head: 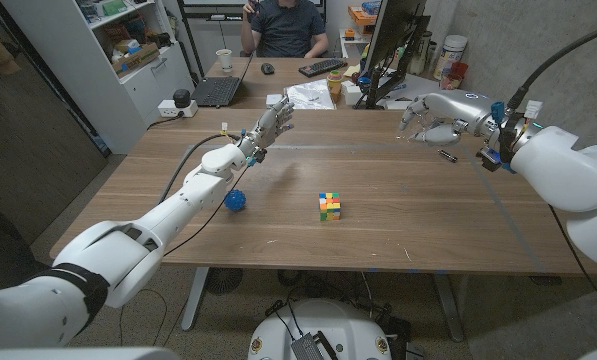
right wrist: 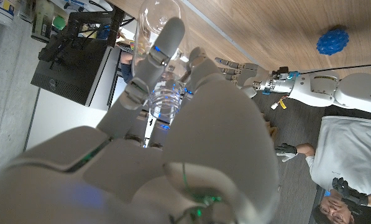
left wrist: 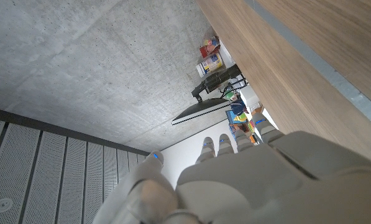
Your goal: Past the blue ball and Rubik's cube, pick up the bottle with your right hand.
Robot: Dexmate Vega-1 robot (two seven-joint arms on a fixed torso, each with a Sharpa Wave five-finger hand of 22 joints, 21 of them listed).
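Clear plastic bottle (right wrist: 155, 59) sits inside the right robot hand (right wrist: 173, 118), fingers curled around it; likely light, slick, crushable, so grip mid-body. Left robot hand (head: 268, 125) is spread.

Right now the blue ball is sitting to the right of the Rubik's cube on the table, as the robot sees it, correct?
Not quite: the blue ball sits to the left of the Rubik's cube on the table, on the robot's left-arm side. The head view shows it plainly, with the ball just beside the left forearm and the cube nearer the table's middle.
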